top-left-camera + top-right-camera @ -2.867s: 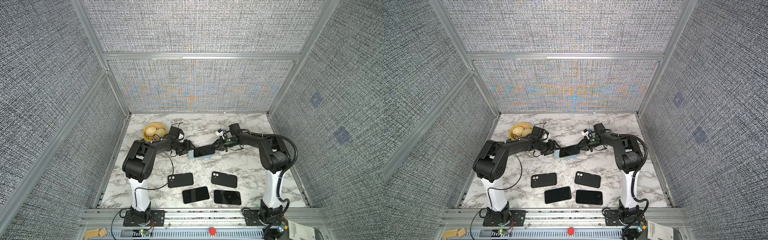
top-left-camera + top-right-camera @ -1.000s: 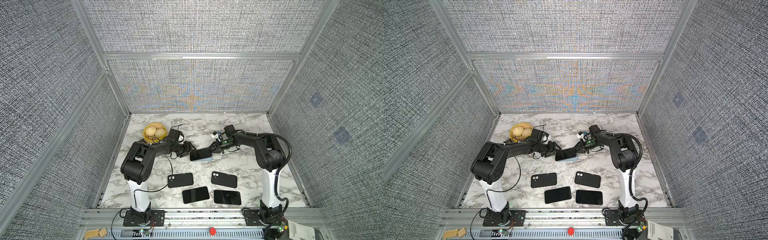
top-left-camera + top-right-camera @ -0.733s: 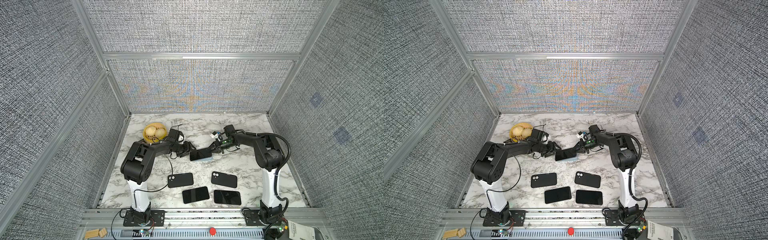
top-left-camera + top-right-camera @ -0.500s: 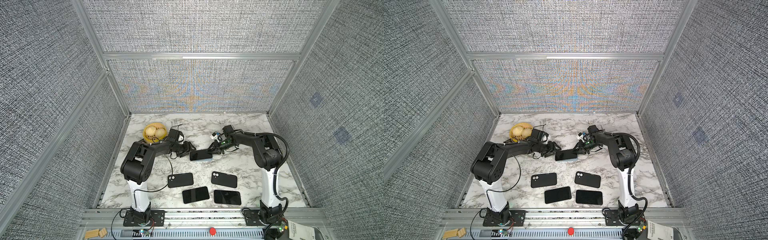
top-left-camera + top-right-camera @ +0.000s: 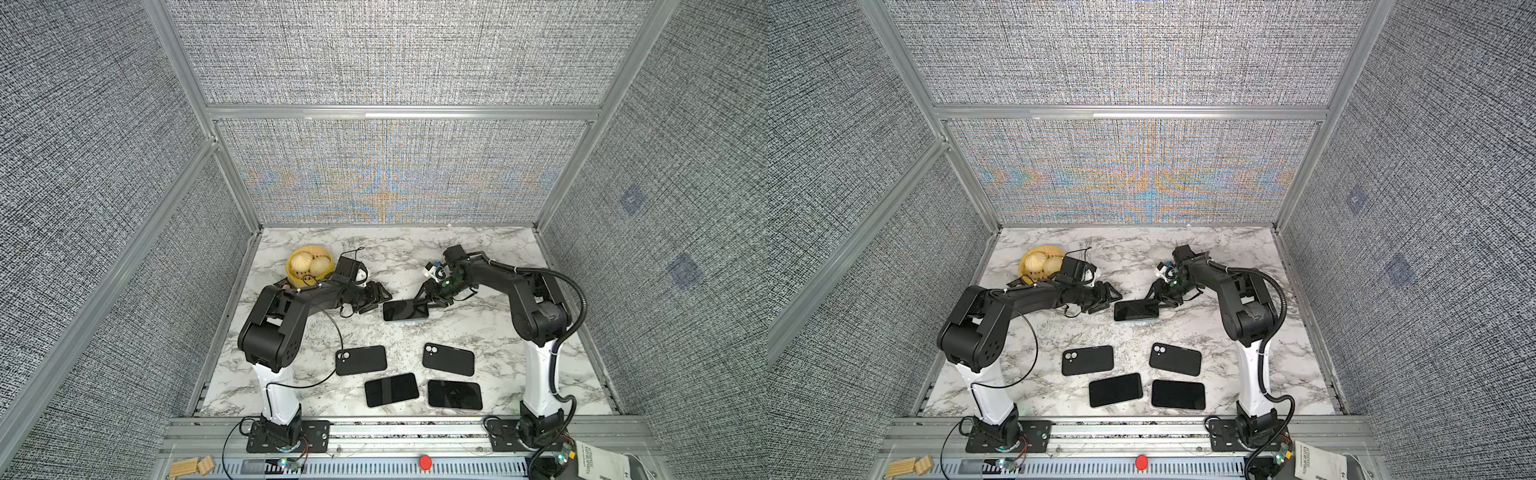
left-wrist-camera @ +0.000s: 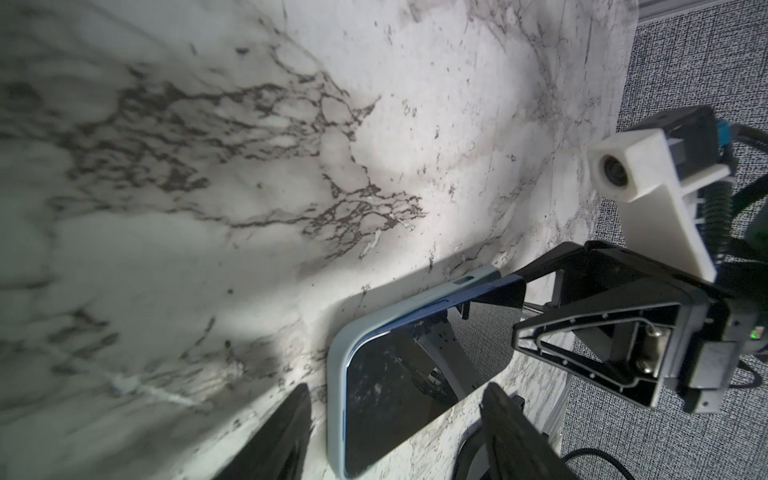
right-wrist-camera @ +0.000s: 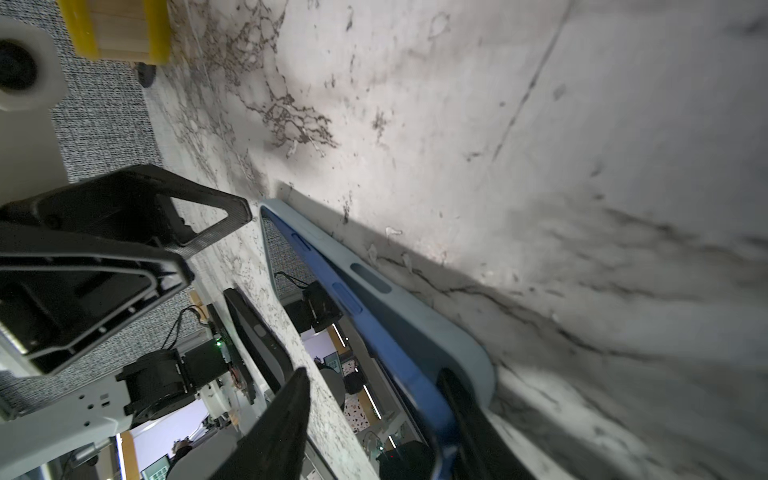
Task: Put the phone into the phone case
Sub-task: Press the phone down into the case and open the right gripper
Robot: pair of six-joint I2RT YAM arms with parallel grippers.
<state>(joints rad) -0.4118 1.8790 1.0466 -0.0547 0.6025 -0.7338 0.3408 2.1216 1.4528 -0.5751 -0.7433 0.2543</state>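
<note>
Both top views are bright, sharp and evenly lit from overhead, with coloured moiré on the back wall (image 5: 395,195). Wrist views are dimmer: the counter (image 6: 199,257) blurs far from the jaws, the phone (image 6: 399,386) between them throws reflections, and a hard shadow edges the case (image 6: 336,395).

Yellow basket (image 5: 289,271) with 2 buns (image 5: 301,261), far left

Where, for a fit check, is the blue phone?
In both top views the blue phone lies mid-table in its pale case, between left gripper and right gripper.
</note>
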